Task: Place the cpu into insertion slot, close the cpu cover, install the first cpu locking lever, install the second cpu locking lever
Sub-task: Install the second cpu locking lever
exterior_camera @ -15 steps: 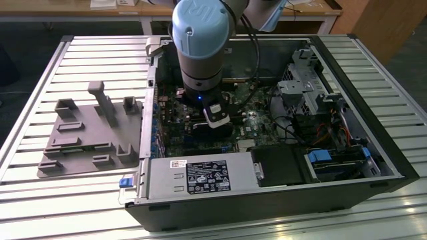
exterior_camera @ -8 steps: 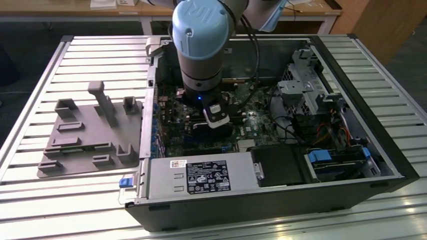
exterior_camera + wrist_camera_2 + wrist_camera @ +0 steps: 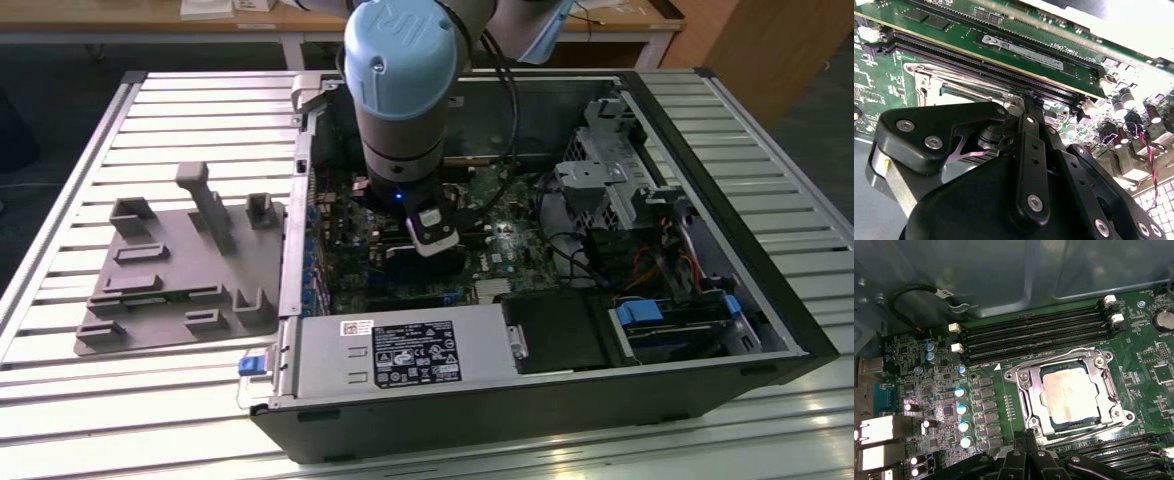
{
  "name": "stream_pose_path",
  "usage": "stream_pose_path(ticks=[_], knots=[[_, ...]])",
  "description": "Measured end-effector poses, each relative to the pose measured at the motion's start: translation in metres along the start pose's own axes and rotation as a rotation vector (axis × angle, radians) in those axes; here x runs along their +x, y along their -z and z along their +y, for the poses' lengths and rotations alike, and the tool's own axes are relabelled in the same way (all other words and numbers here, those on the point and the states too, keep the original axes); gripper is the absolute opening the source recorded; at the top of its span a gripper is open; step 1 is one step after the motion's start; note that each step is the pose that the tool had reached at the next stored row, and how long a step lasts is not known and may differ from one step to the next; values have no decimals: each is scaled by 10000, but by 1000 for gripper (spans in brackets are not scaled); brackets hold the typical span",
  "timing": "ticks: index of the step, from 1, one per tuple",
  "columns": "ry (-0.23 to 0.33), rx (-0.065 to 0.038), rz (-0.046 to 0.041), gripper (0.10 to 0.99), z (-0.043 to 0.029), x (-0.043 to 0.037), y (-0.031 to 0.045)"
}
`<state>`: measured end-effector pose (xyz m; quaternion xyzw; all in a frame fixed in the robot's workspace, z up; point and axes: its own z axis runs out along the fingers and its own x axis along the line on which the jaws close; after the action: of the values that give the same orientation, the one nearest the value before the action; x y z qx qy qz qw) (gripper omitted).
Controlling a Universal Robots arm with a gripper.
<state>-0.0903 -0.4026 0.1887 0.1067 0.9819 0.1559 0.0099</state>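
While the cpu (image 3: 1071, 390) sits under the closed cpu cover (image 3: 1029, 395), the hand (image 3: 1026, 437) hangs beside it, fingers together, holding nothing.

The exterior view looks down from above on the open computer case (image 3: 534, 400), while both wrist views sit close over its motherboard (image 3: 944, 390), sharing the cpu cover (image 3: 1074, 390).

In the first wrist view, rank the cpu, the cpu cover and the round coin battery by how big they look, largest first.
1. The cpu cover, the metal frame lying around the chip.
2. The cpu, seated within that frame's window.
3. The coin battery, clearly smallest, though it lies farther from the camera, so its true size is less sure.
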Motion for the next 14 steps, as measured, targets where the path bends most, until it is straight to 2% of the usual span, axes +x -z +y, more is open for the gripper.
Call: stream_pose_path(ticks=[7,14], knots=[[1,-4,-1,102,8,0,19],[-10,21,-9,102,39,1,117]])
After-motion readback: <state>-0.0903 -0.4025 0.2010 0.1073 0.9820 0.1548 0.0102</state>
